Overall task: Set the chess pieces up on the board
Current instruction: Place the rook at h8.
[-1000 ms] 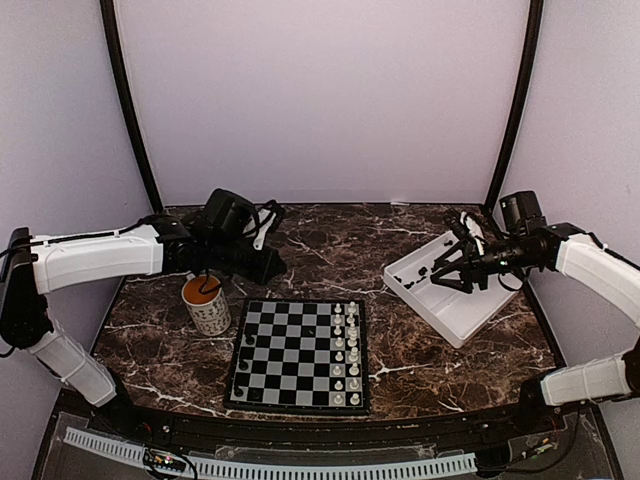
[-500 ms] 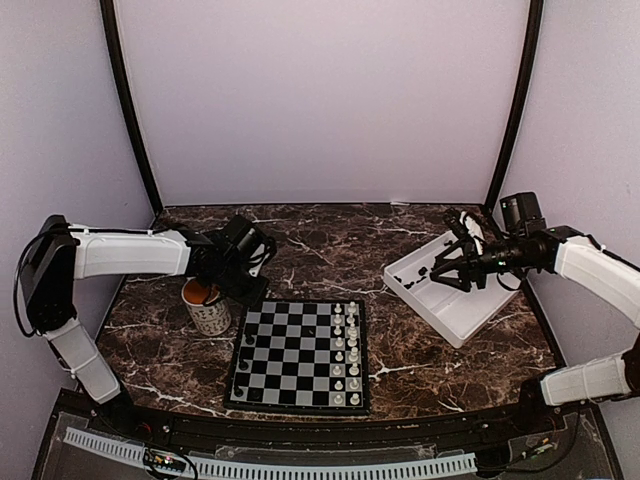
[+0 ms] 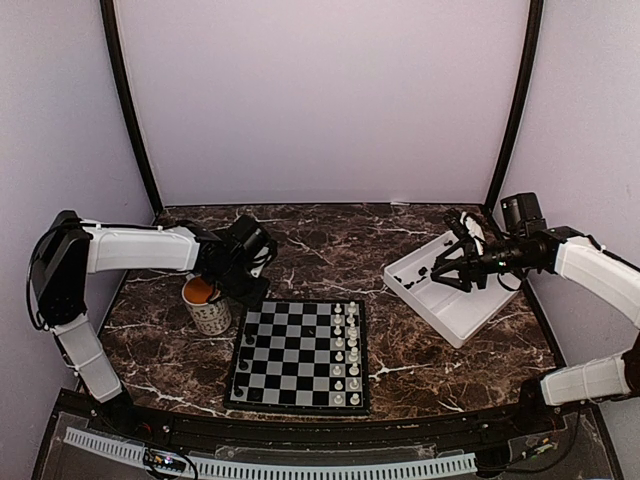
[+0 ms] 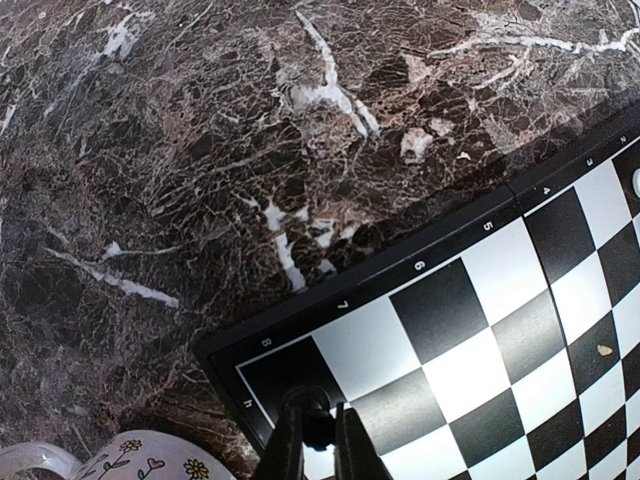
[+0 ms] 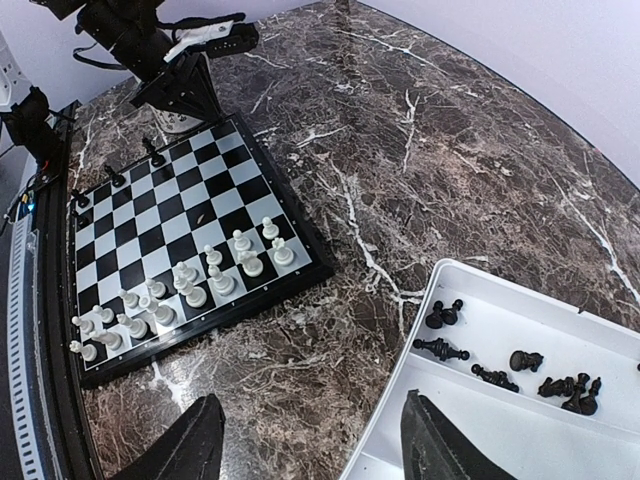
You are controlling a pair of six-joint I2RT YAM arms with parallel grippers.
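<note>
The board [image 3: 290, 350] lies at the table's centre, with white figures [image 3: 346, 350] on its two right columns and a few black chess pieces [image 3: 245, 365] on its left column. My left gripper [image 3: 247, 294] hangs over the board's far-left corner. In the left wrist view it [image 4: 318, 418] is shut on a small black chess piece [image 4: 316, 432] just above the dark corner square of the board [image 4: 440, 310]. My right gripper [image 3: 447, 270] is open and empty above the tray's near-left rim; in the right wrist view it [image 5: 320, 445] shows wide apart.
A white tray [image 3: 463, 318] at the right holds several loose black pieces [image 5: 443, 348]. A patterned mug [image 3: 207, 307] with an orange inside stands just left of the board's far-left corner, close to my left gripper; its rim shows in the left wrist view [image 4: 150, 460].
My left arm has swung from above and behind the mug, down and toward the near side, to the board's far-left corner. The right arm has barely moved.
</note>
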